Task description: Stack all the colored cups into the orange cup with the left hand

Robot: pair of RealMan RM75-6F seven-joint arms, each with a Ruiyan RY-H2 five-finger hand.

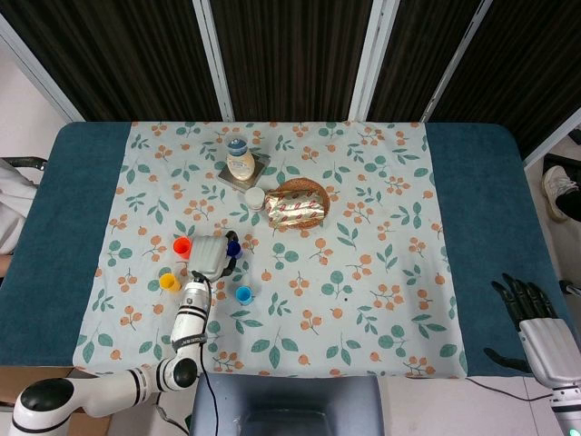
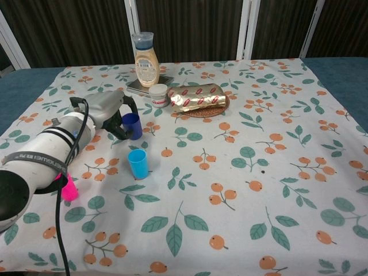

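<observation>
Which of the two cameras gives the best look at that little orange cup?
The head view. From above, the orange cup stands fully in sight on the floral cloth, just left of the left hand. In the chest view the left arm covers the place where it stands, so none of it can be made out for certain.

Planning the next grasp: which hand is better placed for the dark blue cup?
Left. The left hand is already at the blue cup, fingers around it; the right hand sits off the cloth's near right corner.

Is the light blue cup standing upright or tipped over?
Upright. The light blue cup stands on its base with its open mouth facing up, apart from the left hand.
</observation>
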